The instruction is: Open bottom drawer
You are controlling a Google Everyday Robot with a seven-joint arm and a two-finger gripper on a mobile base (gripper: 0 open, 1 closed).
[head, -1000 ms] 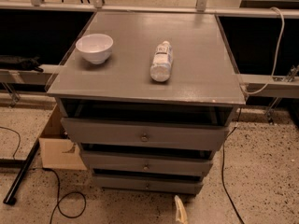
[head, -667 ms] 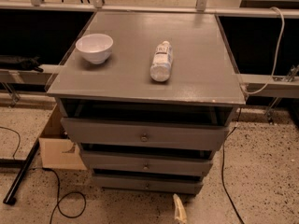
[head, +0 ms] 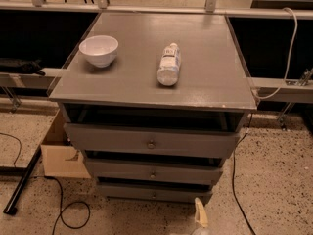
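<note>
One grey cabinet [head: 235, 126] is standing on a speckled floor [head: 279, 180], and you are looking down on it from the front.

Its worktop [head: 205, 89] is carrying two things:
- One white bowl [head: 98, 50] is sitting upright toward the left edge.
- One clear bottle [head: 169, 64] is lying on its side near the middle, running front to back, well apart from the bowl.

Three drawer fronts are stacking below the worktop, each narrower than the one above.
- The top drawer [head: 112, 138] is showing the widest and tallest front.
- The middle drawer [head: 117, 169] is sitting under it.
- The bottom drawer [head: 122, 191] is the slimmest front, lying lowest, just above the floor.

One small round knob [head: 150, 144] is sitting at the centre of each front, three in all. A dark gap is showing above each of the three fronts.

One pincer [head: 200, 215] is poking up from the lower edge of the view. It is hanging in front of the bottom drawer, to the right of that drawer's knob and apart from it. You cannot tell whether it is apart or together. It is gripping nothing that you can see.

Other things around the cabinet:
- One cardboard box [head: 58, 155] is resting just beside the cabinet's left side.
- One black pole [head: 22, 182] is lying slanted on the floor to the left of the box.
- At least two black cables [head: 68, 217] are trailing over the floor, one looping at lower left and one running down the right side.
- One white cable [head: 289, 48] is hanging at the right, behind the cabinet.
</note>
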